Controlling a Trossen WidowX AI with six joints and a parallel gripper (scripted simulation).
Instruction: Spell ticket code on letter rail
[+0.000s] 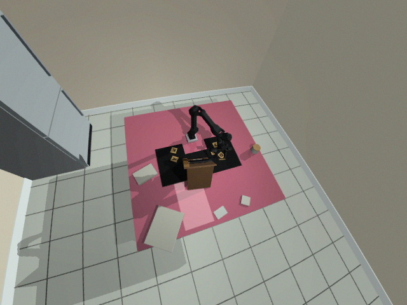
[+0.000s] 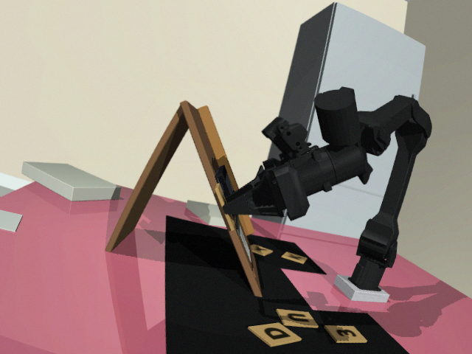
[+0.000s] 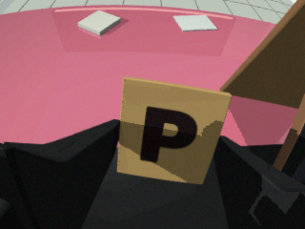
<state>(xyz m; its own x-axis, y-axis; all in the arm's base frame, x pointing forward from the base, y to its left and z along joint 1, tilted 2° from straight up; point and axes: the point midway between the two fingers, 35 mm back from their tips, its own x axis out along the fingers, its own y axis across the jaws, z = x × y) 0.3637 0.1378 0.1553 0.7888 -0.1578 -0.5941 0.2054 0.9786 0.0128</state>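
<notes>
My gripper is shut on the P tile, gripping it by its side edges, letter upright in the wrist view. It is raised beside the near side edge of the brown A-frame board; a gap shows between tile and board in the wrist view. The rail on the board's front is seen almost edge-on, and the ticket's print is not readable. A D tile, an n- or U-like tile and a 3-like tile lie below. Two tiles lie across the board.
Black mats lie on the pink surface. Pale slabs and smaller ones lie around the board. A tan-topped cylinder stands beyond the tiles. The arm's pale base is behind the mats.
</notes>
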